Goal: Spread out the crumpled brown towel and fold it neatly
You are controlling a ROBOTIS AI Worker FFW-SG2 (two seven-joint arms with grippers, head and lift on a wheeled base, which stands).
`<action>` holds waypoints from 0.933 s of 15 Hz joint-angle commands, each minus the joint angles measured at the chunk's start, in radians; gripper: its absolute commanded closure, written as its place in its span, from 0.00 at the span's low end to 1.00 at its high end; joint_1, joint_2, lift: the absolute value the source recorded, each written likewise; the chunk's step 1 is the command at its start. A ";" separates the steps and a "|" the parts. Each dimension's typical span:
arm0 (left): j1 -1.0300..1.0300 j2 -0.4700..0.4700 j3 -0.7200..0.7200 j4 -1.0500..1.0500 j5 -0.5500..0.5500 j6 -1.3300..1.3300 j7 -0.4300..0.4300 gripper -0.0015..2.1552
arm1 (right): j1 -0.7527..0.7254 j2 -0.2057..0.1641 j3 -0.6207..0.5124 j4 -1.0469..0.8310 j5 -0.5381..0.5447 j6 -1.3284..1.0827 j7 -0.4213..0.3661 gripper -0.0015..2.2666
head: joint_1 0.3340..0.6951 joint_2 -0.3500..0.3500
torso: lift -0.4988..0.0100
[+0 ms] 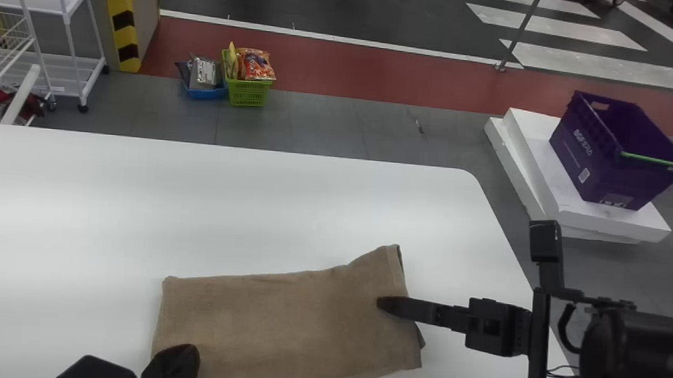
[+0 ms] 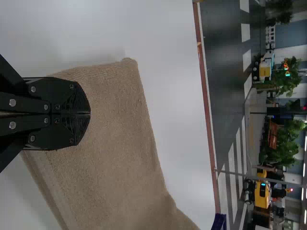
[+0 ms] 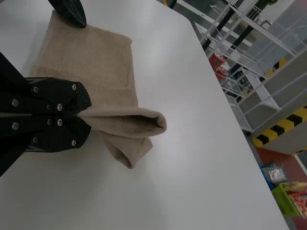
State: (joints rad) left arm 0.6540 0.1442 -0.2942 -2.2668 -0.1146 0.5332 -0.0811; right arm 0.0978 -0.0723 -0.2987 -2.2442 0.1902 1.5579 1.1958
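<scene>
Brown towel [image 1: 285, 329] clamped in right gripper [image 1: 385, 303], left gripper [image 1: 184, 355] over it, fingers together.

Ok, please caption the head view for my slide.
Right gripper pinching the towel at one end, left gripper at the other.

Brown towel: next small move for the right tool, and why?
Probably swing the pinched end leftward over the rest of the towel: the right tool is clamped on that end, the left tool is at the opposite one, and the towel lies as a long strip, so a crosswise fold seems due.
</scene>
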 commanded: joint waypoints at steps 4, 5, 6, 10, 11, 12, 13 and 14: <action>-0.005 0.000 -0.025 0.004 -0.008 0.006 0.003 0.99 | -0.032 0.069 0.095 -0.029 -0.018 0.014 -0.008 0.67 | 1.00 0.29 | 0.73; -0.010 -0.002 -0.028 0.004 -0.008 0.012 0.003 0.99 | -0.032 0.073 0.115 -0.029 -0.017 0.014 -0.010 0.67 | 1.00 0.30 | 0.73; -0.014 -0.002 -0.029 0.004 -0.008 0.018 0.003 0.99 | -0.032 0.073 0.136 -0.031 -0.015 0.014 -0.013 0.67 | 1.00 0.32 | 0.73; -0.022 -0.002 -0.031 0.006 -0.008 0.025 0.000 0.99 | -0.055 0.073 0.217 -0.034 -0.009 0.014 -0.030 0.67 | 1.00 0.39 | 0.73; -0.025 -0.002 -0.029 0.007 -0.008 0.028 0.000 0.99 | -0.055 0.073 0.234 -0.035 -0.011 0.014 -0.030 0.67 | 1.00 0.40 | 0.73; -0.028 -0.002 -0.031 0.007 -0.008 0.037 0.000 0.99 | -0.055 0.073 0.243 -0.035 -0.014 0.014 -0.030 0.67 | 1.00 0.43 | 0.73; -0.030 -0.002 -0.031 0.009 -0.008 0.037 0.000 0.99 | -0.059 0.073 0.253 -0.035 -0.017 0.014 -0.030 0.67 | 1.00 0.45 | 0.73; -0.030 -0.002 -0.031 0.009 -0.008 0.040 0.000 0.99 | -0.063 0.073 0.263 -0.034 -0.018 0.014 -0.031 0.67 | 1.00 0.46 | 0.73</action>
State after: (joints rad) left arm 0.6255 0.1426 -0.3251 -2.2587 -0.1227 0.5686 -0.0813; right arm 0.0391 0.0000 -0.0493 -2.2791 0.1745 1.5579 1.1650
